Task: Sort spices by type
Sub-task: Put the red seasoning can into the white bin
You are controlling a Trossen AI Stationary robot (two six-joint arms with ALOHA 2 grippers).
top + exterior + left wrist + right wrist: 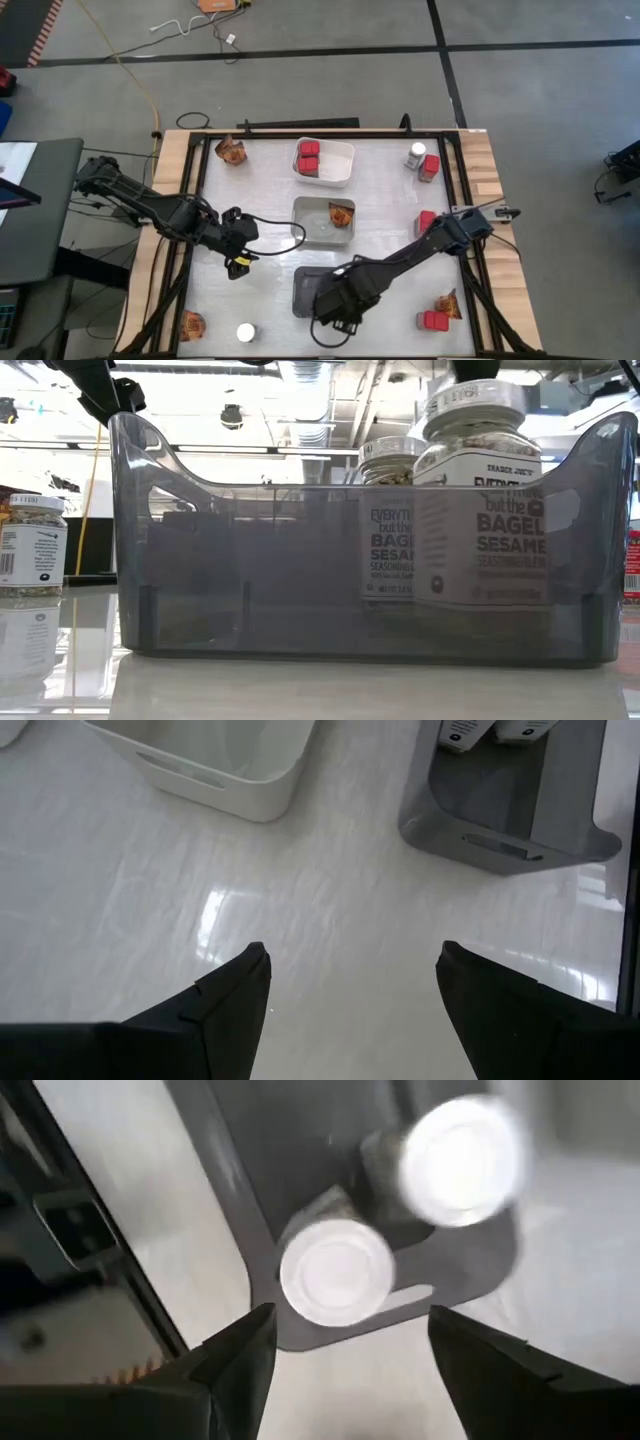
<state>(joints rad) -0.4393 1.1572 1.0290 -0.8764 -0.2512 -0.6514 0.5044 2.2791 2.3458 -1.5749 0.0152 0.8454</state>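
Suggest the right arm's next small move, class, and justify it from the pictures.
Probably lift the right hand clear of the dark grey tray: its fingers are open, and two white-lidded seasoning jars already stand inside. Then it could head for the jar at the table's far right corner, still unsorted.

The room is bright, with light from lamps up on the ceiling. The white table (270,200) is shiny and shows a bright glare spot in the left wrist view. The right wrist view is blurry, and the two white lids (335,1272) look smeared. The dark grey tray (360,570) looks sharp
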